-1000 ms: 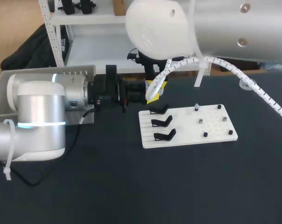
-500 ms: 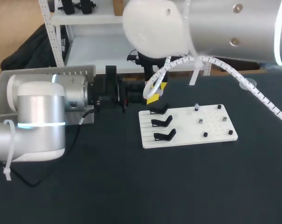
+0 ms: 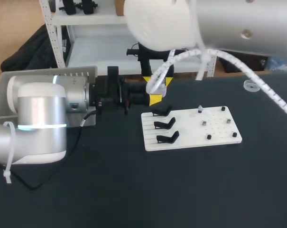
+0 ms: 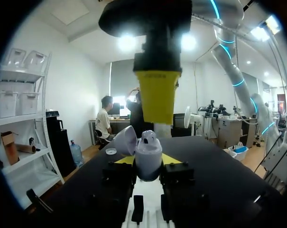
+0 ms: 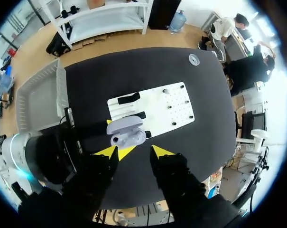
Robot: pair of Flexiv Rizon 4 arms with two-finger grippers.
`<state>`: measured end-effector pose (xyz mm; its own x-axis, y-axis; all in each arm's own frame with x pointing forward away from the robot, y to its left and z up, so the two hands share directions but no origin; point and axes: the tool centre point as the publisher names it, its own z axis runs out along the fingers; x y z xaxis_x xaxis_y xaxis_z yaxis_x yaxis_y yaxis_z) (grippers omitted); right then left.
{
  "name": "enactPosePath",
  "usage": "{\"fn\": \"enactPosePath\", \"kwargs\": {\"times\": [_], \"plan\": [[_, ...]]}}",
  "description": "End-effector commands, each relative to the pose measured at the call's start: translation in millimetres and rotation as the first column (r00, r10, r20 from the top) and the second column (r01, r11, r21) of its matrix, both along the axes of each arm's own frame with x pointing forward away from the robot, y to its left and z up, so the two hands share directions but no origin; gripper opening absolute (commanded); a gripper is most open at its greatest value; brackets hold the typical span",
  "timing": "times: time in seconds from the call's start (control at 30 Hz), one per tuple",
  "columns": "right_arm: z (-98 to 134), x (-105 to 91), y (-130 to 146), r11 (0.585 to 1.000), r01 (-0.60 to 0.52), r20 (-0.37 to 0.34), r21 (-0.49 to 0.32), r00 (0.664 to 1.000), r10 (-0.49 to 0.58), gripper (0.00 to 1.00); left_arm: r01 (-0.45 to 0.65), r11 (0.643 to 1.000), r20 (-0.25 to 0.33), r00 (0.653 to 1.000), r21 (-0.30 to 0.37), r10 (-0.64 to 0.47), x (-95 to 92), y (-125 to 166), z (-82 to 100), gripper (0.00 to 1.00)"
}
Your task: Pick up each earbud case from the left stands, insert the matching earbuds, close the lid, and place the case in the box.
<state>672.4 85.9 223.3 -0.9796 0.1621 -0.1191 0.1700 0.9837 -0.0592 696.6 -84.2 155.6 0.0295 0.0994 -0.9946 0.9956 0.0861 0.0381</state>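
Observation:
A pale open earbud case (image 4: 148,159) sits upright between the fingers of my left gripper (image 4: 148,164), which is shut on it, with an earbud (image 4: 148,137) seated in it. In the head view the left gripper (image 3: 152,98) lies level beside the white board (image 3: 190,127). My right gripper (image 5: 136,153) hangs open just above the case (image 5: 126,133), with nothing between its yellow tips. In the left wrist view one right fingertip (image 4: 157,97) hangs over the case. Three black stands (image 3: 164,124) on the board's left are empty. One small earbud sits on its right.
A grey box (image 3: 39,73) stands at the table's left edge behind my left arm. It also shows in the right wrist view as a grey box (image 5: 39,95). A small clear disc (image 3: 251,85) lies at the back right.
My right gripper has opened and risen a little from the case. The left arm and the case have stayed put.

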Motion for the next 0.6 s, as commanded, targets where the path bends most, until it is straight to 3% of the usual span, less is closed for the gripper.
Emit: {"fn": "enactPosePath", "kwargs": {"times": [0.03,0.1,0.33,0.6], "plan": [[3.0,-32.6,-26.7,0.994,-0.065,0.123,0.086,0.991,0.054,0.5,-0.005,1.0,0.002,1.0,-0.001,0.005,-1.2,-0.2,-0.3,0.0],[5.5,-37.5,-32.1,0.989,-0.088,0.158,0.118,0.985,0.069,0.54,-0.005,1.0,0.002,1.0,-0.001,0.005,-1.2,-0.2,-0.3,0.0],[11.7,-45.6,-48.0,0.988,-0.071,0.308,0.135,0.951,0.026,0.49,-0.005,1.0,0.002,1.0,-0.001,0.005,-1.2,-0.2,-0.3,0.0],[3.3,-35.5,-63.2,0.987,-0.038,0.325,0.157,0.946,-0.015,0.49,-0.005,1.0,0.002,1.0,-0.001,0.005,-1.2,-0.2,-0.3,0.0]]}}
